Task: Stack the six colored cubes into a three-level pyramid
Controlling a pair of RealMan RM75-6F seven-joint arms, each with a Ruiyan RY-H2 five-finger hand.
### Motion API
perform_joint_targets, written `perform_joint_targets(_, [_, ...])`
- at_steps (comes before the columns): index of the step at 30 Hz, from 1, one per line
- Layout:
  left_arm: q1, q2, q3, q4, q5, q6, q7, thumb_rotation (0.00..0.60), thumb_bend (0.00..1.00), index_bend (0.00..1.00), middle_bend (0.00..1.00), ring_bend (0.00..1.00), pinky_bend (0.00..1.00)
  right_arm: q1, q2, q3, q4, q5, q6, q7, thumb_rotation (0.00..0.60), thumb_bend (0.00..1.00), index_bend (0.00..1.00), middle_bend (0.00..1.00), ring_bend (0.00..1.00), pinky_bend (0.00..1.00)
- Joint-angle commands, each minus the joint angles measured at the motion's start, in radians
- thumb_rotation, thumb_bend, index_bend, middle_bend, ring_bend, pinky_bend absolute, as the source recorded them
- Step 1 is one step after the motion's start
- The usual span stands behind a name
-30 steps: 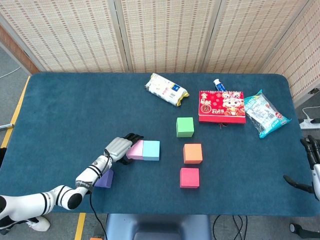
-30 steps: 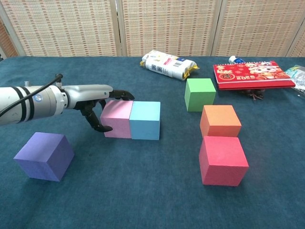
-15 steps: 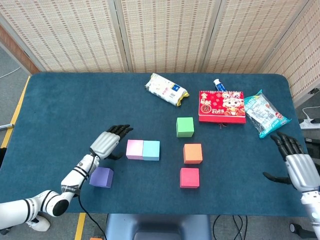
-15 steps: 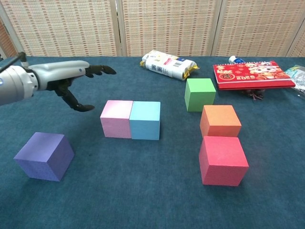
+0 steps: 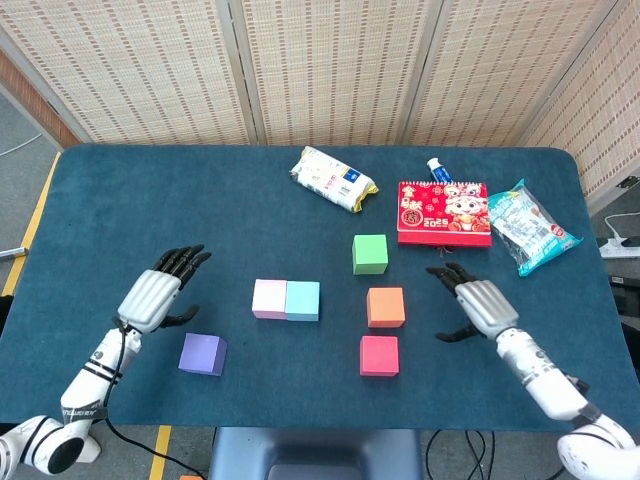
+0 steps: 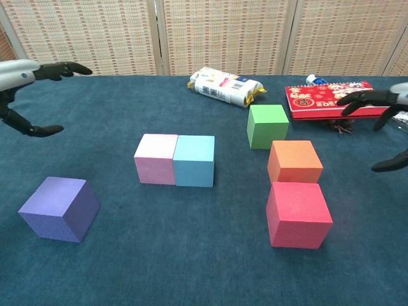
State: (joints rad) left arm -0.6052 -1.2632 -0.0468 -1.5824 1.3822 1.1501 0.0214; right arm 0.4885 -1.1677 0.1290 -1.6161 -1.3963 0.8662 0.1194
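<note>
A pink cube (image 5: 269, 298) and a light blue cube (image 5: 303, 300) sit side by side, touching, mid-table. A purple cube (image 5: 203, 353) lies alone at the front left. A green cube (image 5: 370, 253), an orange cube (image 5: 385, 306) and a red cube (image 5: 379, 355) form a loose column on the right, each apart from the others. My left hand (image 5: 156, 296) hovers open, left of the pink cube and behind the purple one. My right hand (image 5: 476, 304) is open, right of the orange cube, holding nothing. In the chest view only its dark fingers (image 6: 368, 97) show at the right edge.
At the back lie a white snack packet (image 5: 332, 179), a red calendar (image 5: 444, 212), a small white-capped blue bottle (image 5: 438, 169) and a clear blue bag (image 5: 529, 225). The blue table cloth (image 5: 130, 215) ends at the front edge near the purple and red cubes.
My left hand let go of the pink cube and drew back to the left. My right hand came in from the right edge toward the orange cube. No cube moved.
</note>
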Motion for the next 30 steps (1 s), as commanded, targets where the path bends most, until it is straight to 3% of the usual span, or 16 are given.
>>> perform_joint_targets(1, [0.021, 0.013, 0.009, 0.001, 0.018, 0.022, -0.020, 0.600, 0.35, 0.01, 0.00, 0.00, 0.09, 0.055, -0.060, 0.015, 0.023, 0.067, -0.065, -0.062, 0.600, 0.11, 0.24, 0.23, 0.13, 0.37])
perform_joint_targets(10, [0.069, 0.033, 0.018, 0.011, 0.063, 0.068, -0.066, 0.600, 0.35, 0.01, 0.00, 0.00, 0.09, 0.115, -0.152, 0.024, 0.062, 0.170, -0.098, -0.152, 0.600, 0.11, 0.35, 0.26, 0.16, 0.38])
perform_joint_targets(30, [0.102, 0.045, 0.007, 0.021, 0.097, 0.069, -0.110, 0.600, 0.35, 0.01, 0.00, 0.00, 0.09, 0.154, -0.256, 0.021, 0.161, 0.228, -0.079, -0.160, 0.600, 0.11, 0.33, 0.42, 0.33, 0.45])
